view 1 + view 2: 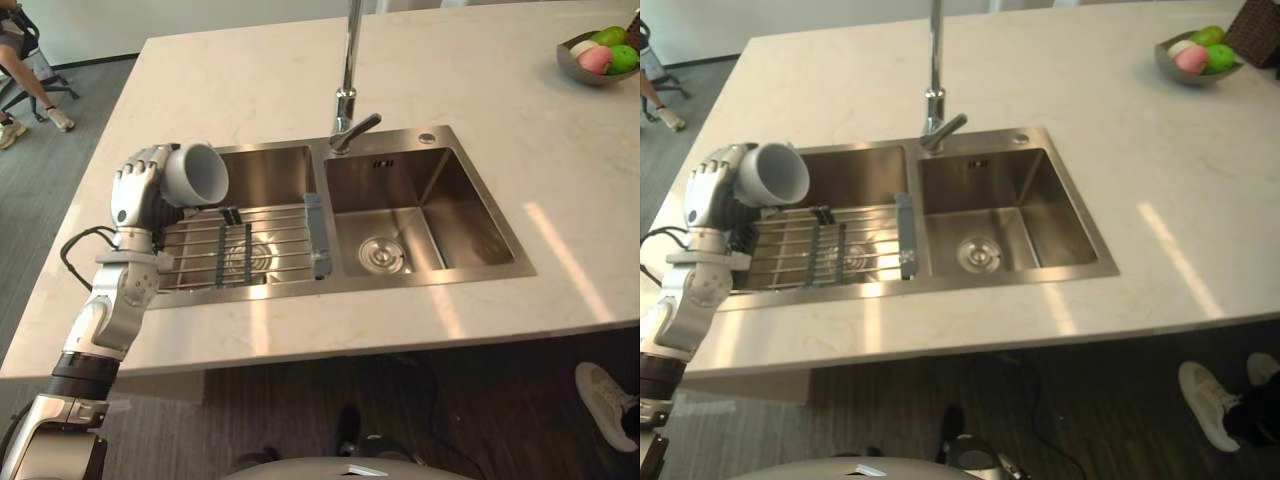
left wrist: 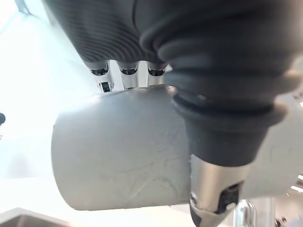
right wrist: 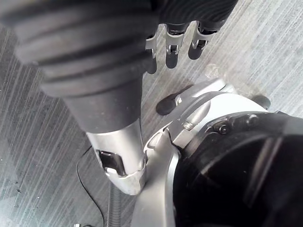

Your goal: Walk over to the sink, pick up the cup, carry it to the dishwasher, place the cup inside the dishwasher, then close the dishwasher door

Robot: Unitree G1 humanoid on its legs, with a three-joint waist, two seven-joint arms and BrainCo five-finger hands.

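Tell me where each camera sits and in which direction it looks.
Left eye view: on the head, looking down at the sink; the left hand holds the cup over its left side.
Right eye view: beside it, same scene.
Left wrist view: on the left wrist, looking along the hand at the cup.
Right wrist view: on the right wrist, past the right hand, down at the floor.
Shared: the cup, in three views.

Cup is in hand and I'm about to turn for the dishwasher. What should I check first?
1. Grip: left hand curled round the cup: ok.
2. Cup off the rack: looks raised, ok.
3. Cup apart from the faucet: ok.
4. Contents: cup lies sideways, looks empty: ok.
5. Right hand open, holding nothing: ok.
6. Path: a person's shoe is by the counter: not ok.
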